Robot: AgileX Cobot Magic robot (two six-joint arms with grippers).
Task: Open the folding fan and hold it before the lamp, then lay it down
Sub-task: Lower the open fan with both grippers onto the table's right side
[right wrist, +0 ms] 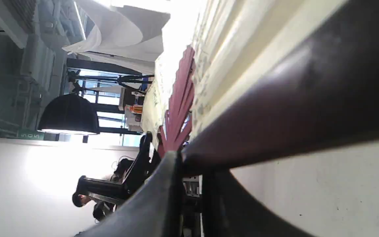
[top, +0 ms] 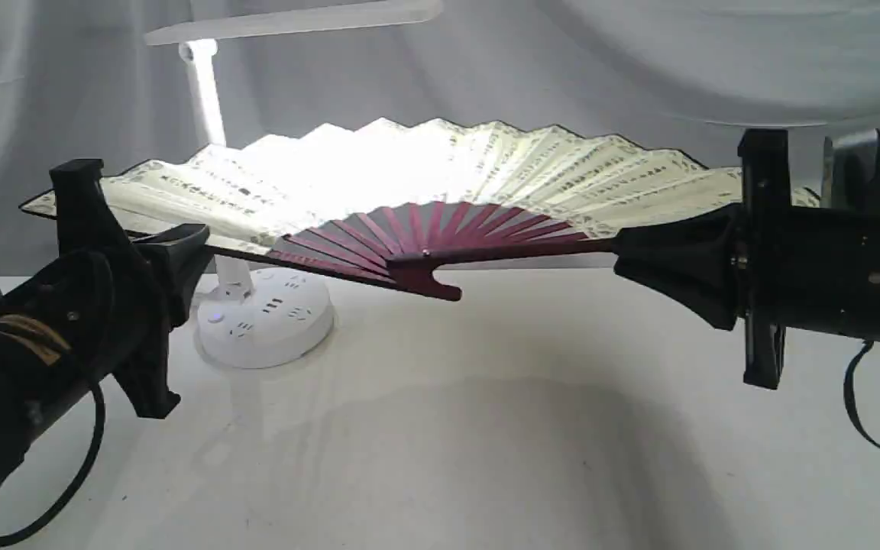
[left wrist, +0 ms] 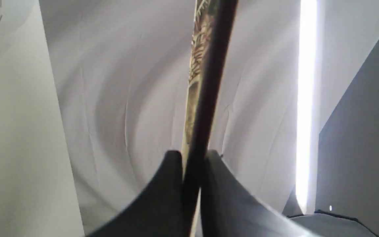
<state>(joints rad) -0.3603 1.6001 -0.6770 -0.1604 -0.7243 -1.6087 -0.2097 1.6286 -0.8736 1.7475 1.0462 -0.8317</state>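
The folding fan (top: 425, 179) is spread wide open and held in the air above the table, its cream pleats lit from behind and its maroon ribs (top: 440, 233) meeting at the pivot. My left gripper (top: 199, 238) is shut on the fan's left outer rib (left wrist: 206, 98). On the right, my right gripper (top: 619, 252) is shut on the other outer rib (right wrist: 291, 108). The lamp (top: 211, 92) stands behind the fan at the left, with its light bar (top: 295, 19) above and its round base (top: 264, 317) on the table. The fan hides part of its stem.
A white table (top: 448, 443) lies under the fan, and grey cloth (top: 638, 69) hangs behind. The lamp base has sockets on top. A black cable (top: 864, 412) loops under the right arm.
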